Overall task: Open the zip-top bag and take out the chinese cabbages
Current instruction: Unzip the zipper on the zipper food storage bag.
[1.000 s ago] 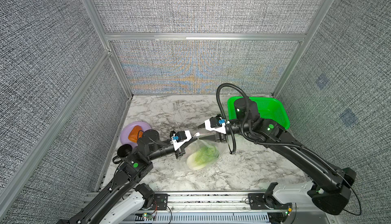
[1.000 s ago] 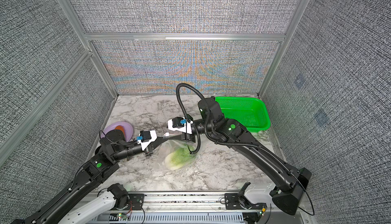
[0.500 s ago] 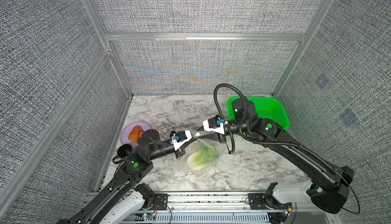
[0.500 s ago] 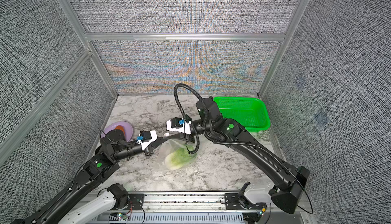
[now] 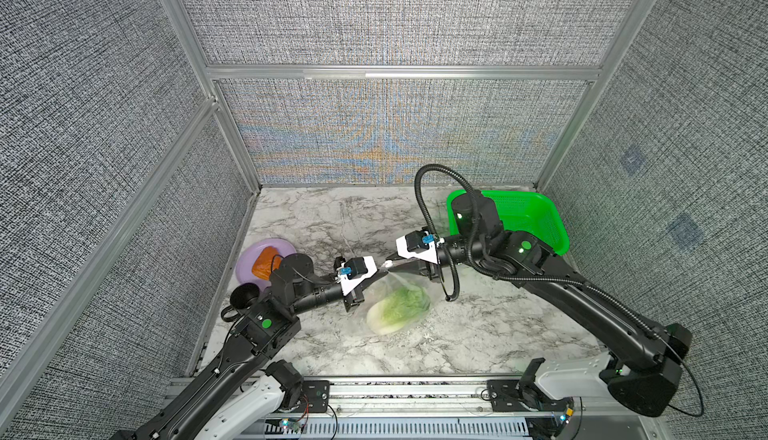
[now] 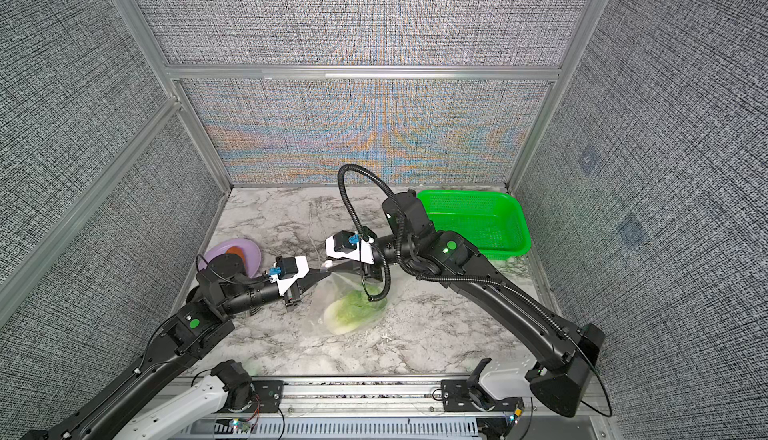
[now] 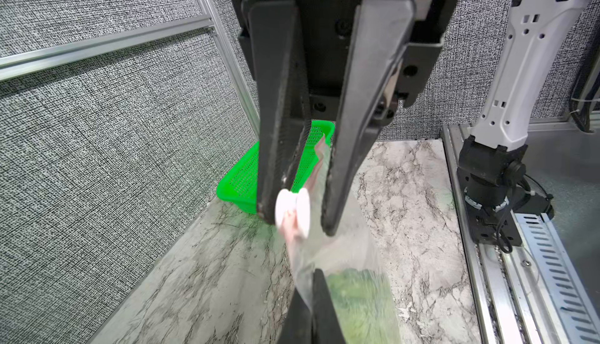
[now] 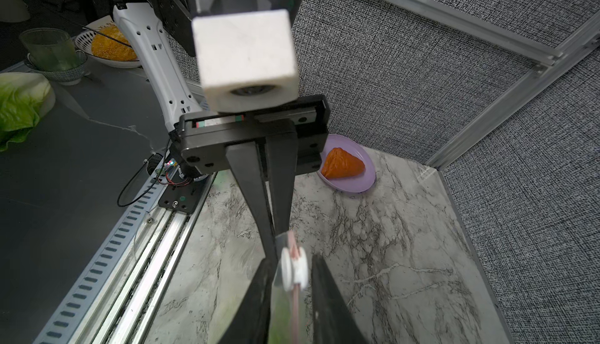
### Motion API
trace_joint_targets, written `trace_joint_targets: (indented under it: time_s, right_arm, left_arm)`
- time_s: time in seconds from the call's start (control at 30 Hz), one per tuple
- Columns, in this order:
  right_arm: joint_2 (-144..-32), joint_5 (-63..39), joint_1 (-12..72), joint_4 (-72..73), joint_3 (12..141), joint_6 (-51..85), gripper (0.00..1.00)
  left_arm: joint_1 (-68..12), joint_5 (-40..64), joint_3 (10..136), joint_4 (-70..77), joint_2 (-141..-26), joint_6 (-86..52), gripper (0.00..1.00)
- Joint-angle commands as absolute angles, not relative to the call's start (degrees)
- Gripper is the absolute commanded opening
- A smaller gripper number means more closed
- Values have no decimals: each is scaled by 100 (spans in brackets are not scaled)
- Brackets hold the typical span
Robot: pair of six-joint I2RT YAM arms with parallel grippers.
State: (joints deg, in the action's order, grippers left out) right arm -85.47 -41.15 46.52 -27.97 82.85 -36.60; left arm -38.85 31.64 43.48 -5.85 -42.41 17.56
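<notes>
1. Position of the work. The chinese cabbages (image 5: pixel 399 309) consist of one head, white at the base and green at the leaf. It lies inside the zip-top bag (image 5: pixel 376 292) on the marble tabletop (image 5: pixel 478 334), at the centre and toward the front. The lower part of the bag appears to rest on the table. Its zip edge is raised between the two grippers.

2. Left gripper (image 8: pixel 275 228). The jaws are fully closed on the end of the bag's top edge, just beside the white slider (image 8: pixel 293 269). This arm acts as the anchor.

3. Right gripper (image 7: pixel 297 219). The jaws stand narrowly apart and straddle the slider. One finger is at the slider. A small gap shows at the other finger, so no firm grip is confirmed. The pink zip strip (image 8: pixel 296 306) runs from the slider toward the right wrist.

4. Step in hand: opening the bag. The zip appears undrawn and the cabbage is enclosed.

5. Next move. Close the right jaws on the slider, then draw it along the strip, away from the left gripper. The left grip must hold, or the film will follow the pull.

6. Beyond the bag. A purple plate (image 5: pixel 249 259) with an orange wedge (image 5: pixel 262 265) stands at the left. A green basket (image 5: pixel 532 217) stands at the far right.
</notes>
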Motion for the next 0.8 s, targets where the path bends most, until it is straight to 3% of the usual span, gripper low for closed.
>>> trace_joint_targets:
  time_s: [0.0,0.5,0.77]
  right_arm:
    - [-8547,-4122,4672,-2808,8316,-3745,24]
    - [-8567,-4123,4698,-2735,8308,-3640,23]
    - [-8573,-4104,4711,-2700,8298,-3568,16]
  left_arm:
    - [-3885,3226,4379,-562,-4228,1800,0]
    - [-3885,3217,4347,-562,-4212,1789,0]
    - [-3879,3206,4352,-598,-4167,1800,0]
